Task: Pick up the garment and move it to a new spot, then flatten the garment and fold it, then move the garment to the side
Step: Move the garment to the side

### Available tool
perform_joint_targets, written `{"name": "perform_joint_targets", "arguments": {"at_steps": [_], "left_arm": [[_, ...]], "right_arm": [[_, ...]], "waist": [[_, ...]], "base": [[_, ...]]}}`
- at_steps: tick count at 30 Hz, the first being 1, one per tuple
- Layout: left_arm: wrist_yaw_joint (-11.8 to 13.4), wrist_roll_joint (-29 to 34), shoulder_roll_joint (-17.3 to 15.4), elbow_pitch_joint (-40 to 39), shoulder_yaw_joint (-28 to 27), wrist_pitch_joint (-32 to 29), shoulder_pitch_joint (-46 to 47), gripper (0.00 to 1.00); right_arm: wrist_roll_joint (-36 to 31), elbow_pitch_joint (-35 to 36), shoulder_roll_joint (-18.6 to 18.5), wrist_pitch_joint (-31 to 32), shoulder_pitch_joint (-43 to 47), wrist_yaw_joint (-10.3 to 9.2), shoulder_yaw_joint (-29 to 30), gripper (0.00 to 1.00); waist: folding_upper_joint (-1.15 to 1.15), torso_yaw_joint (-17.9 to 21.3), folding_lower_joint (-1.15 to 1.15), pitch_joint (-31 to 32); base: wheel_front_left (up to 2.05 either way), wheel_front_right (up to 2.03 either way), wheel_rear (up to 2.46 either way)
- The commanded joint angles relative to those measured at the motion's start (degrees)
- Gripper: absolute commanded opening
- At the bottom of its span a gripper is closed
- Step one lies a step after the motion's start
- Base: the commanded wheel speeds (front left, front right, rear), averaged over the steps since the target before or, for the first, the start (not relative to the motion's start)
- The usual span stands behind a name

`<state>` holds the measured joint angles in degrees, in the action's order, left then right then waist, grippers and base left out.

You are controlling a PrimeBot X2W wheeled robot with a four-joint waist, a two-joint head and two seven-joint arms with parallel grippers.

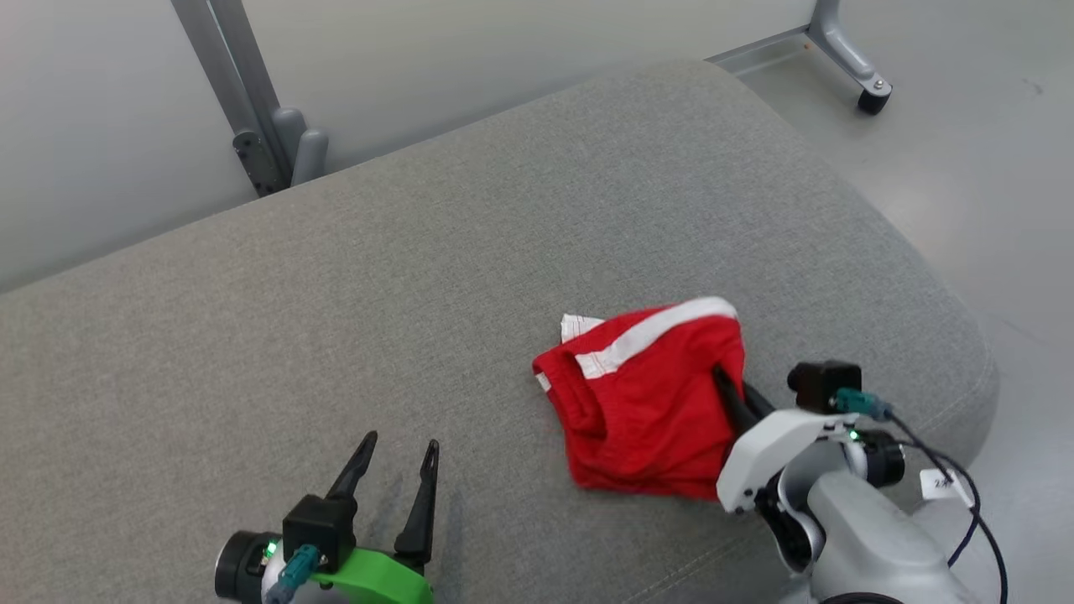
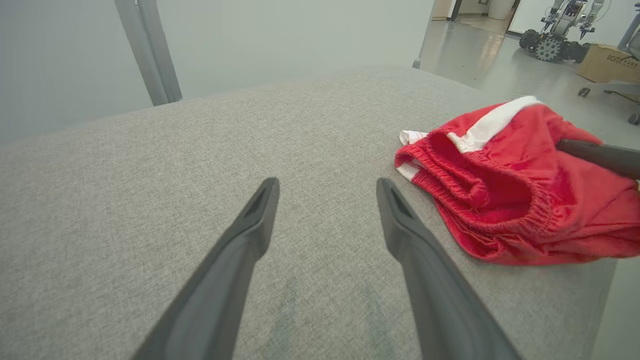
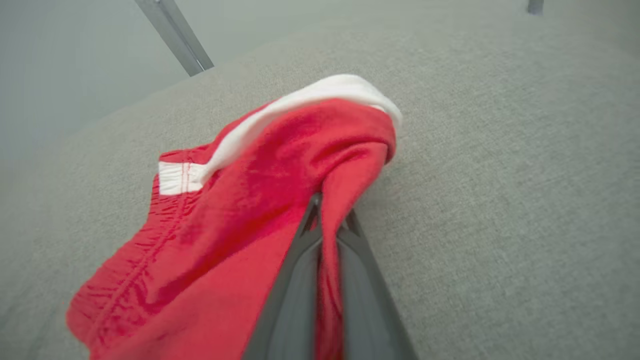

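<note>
Plainly, the red shorts (image 1: 646,403) are lying crumpled near the right front corner of the grey cushion (image 1: 419,277). The right gripper (image 3: 332,210) is pinching a raised fold of them on the side nearest the cushion's right edge, its two dark fingers pressed together with cloth between them. The left gripper (image 1: 402,440) is hovering just above the cushion's front edge, left of its middle, with its fingers spread and nothing between them. The shorts are looking light, thin and limp, so from a single pinch they are likely going to sag and swing rather than hold any shape; the cloth is not looking slippery or fragile. A surer hold, I am judging, is the gathered elastic waistband (image 2: 450,165), which is facing the cushion's middle and is thicker than the rest, with a second hold along the white stripe (image 1: 654,329) on the side toward the cushion's back. How deep the fold is sitting between the right fingers is hard to tell, since red cloth is draping over their tips. The leg openings are lost in the bunch, and the part lying against the cushion is out of sight.
</note>
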<state>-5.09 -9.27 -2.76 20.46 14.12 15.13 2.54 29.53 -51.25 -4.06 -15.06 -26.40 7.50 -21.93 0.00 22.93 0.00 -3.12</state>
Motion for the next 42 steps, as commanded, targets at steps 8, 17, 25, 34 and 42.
{"name": "perform_joint_targets", "arguments": {"at_steps": [8, 17, 25, 34, 42], "left_arm": [[-1.4, 3.9, -1.7, -2.8, -1.4, 0.0, 6.0, 1.0], [-1.9, 5.5, -2.1, -6.5, -2.6, 0.0, 8.5, 1.0], [-2.0, 7.0, -2.3, -9.1, -3.0, 0.0, 9.5, 1.0], [-2.2, 7.1, -3.0, -10.2, -3.6, 0.0, 9.8, 1.0], [-2.3, 7.1, -2.6, -9.7, -3.9, 0.0, 10.1, 1.0]], "right_arm": [[-4.4, -1.5, -3.6, -0.1, -13.2, -0.03, 2.7, 0.0], [-9.7, -11.9, -12.5, -0.1, -24.6, -0.04, 10.2, 0.0], [-18.4, -17.6, -22.0, -0.1, -27.8, -0.05, 22.2, 0.0], [-30.0, -18.0, -27.0, -0.1, -27.7, -0.05, 33.7, 0.0], [-41.4, -15.4, -29.1, -0.1, -23.6, -0.06, 49.6, 1.0]], "waist": [[0.0, -13.3, 0.0, -14.2], [0.0, -20.9, 0.0, -20.4], [0.0, -22.6, 0.0, -22.0], [0.0, -22.4, 0.0, -22.8], [0.0, -22.8, 0.0, -21.8]], "base": [[0.0, 0.0, 0.0], [0.0, 0.0, 0.0], [0.0, 0.0, 0.0], [0.0, 0.0, 0.0], [0.0, 0.0, 0.0]]}}
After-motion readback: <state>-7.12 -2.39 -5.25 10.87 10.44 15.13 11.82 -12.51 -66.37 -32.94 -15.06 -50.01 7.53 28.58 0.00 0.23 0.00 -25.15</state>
